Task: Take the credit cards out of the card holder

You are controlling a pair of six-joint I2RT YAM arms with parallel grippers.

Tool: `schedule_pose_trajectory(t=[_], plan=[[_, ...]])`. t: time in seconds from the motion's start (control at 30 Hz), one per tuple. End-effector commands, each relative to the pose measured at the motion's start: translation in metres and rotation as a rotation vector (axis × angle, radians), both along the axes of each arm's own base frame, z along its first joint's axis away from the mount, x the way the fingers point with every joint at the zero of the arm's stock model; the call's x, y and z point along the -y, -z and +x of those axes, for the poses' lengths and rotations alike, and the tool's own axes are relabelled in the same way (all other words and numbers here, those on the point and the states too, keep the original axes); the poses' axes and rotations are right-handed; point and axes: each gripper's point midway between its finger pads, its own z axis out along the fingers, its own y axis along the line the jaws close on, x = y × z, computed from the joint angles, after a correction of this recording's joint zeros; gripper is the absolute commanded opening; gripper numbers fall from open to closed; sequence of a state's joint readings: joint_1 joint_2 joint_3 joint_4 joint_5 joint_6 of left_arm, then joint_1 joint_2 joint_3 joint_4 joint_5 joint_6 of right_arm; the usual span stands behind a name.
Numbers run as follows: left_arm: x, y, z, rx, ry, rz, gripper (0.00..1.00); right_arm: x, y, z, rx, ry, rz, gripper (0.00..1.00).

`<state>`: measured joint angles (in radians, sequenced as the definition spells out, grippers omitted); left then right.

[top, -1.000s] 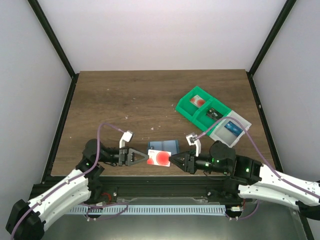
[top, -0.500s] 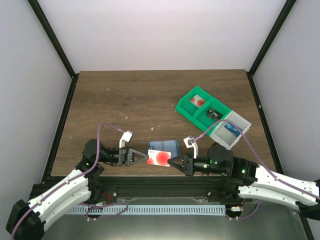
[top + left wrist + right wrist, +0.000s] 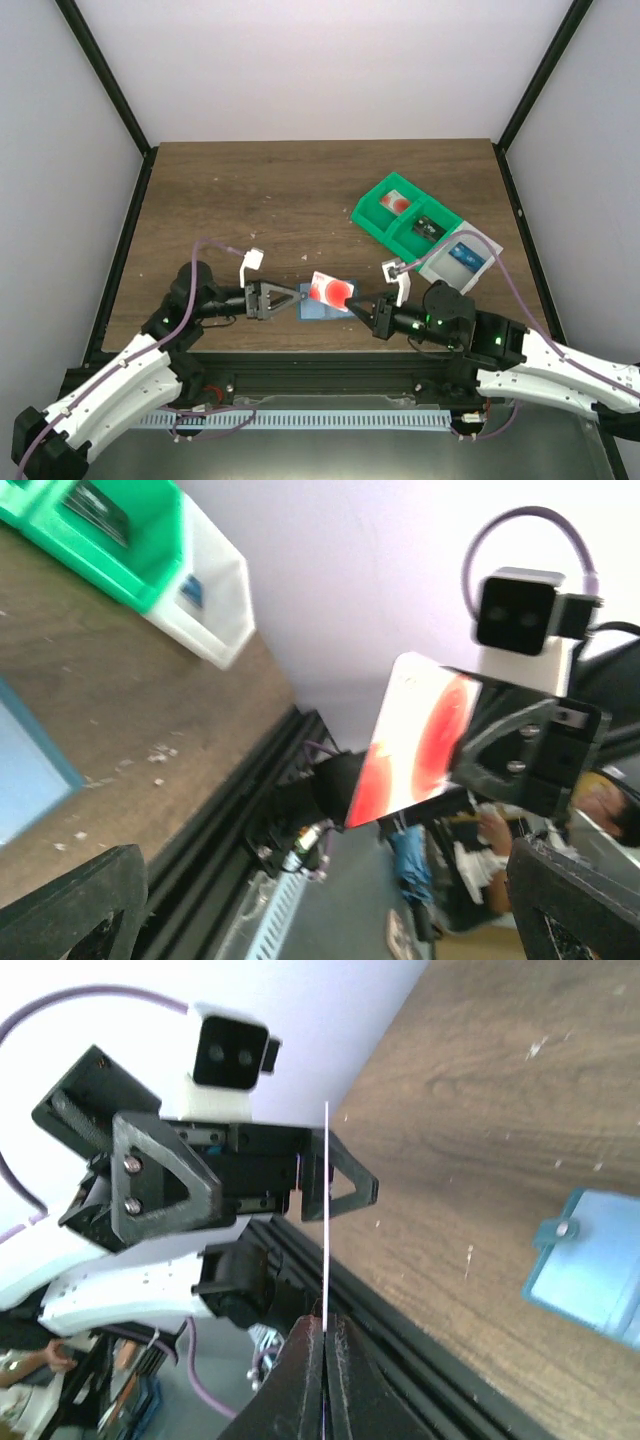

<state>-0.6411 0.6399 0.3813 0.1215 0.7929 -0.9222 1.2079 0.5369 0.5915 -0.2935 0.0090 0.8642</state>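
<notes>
A pale credit card with a red round mark hangs above the near table edge. My right gripper is shut on its right end. The right wrist view shows the card edge-on as a thin white line rising from the closed fingertips. My left gripper faces the card's other end with its jaws wide apart. In the left wrist view the card is held ahead, untouched by my fingers. The teal-blue card holder lies flat on the table, partly under the card; the holder also shows at right.
A green bin and an adjoining white bin with cards inside stand at the right rear of the wooden table. Dark frame posts and pale walls ring the table. A black rail runs along its near edge.
My left gripper has opened and let go of the card. My right gripper has shut on it and carried it up and away from the near edge, above the holder.
</notes>
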Motion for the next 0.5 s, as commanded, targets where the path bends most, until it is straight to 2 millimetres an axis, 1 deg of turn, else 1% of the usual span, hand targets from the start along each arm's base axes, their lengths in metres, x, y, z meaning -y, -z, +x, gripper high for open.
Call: schedule_pose_trajectory(t=[0.0,0.1,0.2,0.27,0.37,0.47], plan=[[-0.014,0.011,0.024,0.068,-0.161,0.156,1.00,0.016,-0.028,0.026,0.130,0.149,-0.073,0.00],[-0.025,0.009,0.037,0.128,-0.253,0.233,1.00,0.018,-0.033,0.043,0.182,0.220,-0.147,0.01],[-0.035,0.003,0.044,0.174,-0.319,0.262,1.00,0.015,-0.040,0.063,0.235,0.266,-0.208,0.00],[-0.036,-0.003,0.044,0.195,-0.328,0.240,1.00,0.015,-0.042,0.081,0.251,0.293,-0.233,0.00],[-0.041,-0.008,0.047,0.200,-0.365,0.247,1.00,0.013,-0.041,0.107,0.242,0.283,-0.216,0.01],[-0.044,-0.019,0.046,0.228,-0.374,0.253,1.00,0.026,-0.035,0.141,0.218,0.335,-0.215,0.01]])
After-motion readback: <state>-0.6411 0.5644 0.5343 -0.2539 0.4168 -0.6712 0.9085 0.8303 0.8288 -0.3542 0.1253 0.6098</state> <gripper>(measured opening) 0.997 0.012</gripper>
